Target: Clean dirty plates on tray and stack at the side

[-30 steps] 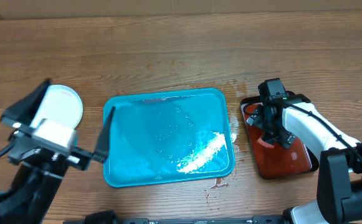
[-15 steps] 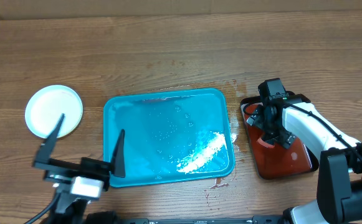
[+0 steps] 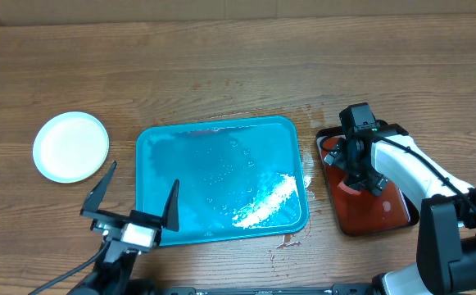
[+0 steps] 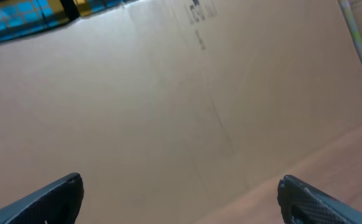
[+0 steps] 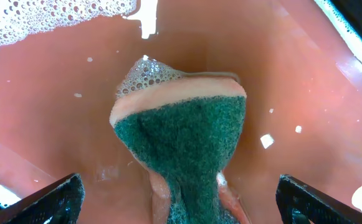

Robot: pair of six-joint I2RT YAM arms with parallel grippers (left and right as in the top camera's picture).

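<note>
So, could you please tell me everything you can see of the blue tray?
The tray is a turquoise plastic rectangle with rounded corners and a raised rim, lying flat on the wooden table. Its inside is wet, with droplets and glare, and nothing is in it. Spilled water, reddish in places, lies by its right rim. The open left tool hangs over its lower-left corner.

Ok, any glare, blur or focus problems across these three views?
Overhead: sharp and evenly lit, but white glare streaks the wet tray. Left wrist: soft, low-contrast view of a cardboard wall, nothing in focus. Right wrist: crisp on the sponge, with blown highlights on the foam.
</note>
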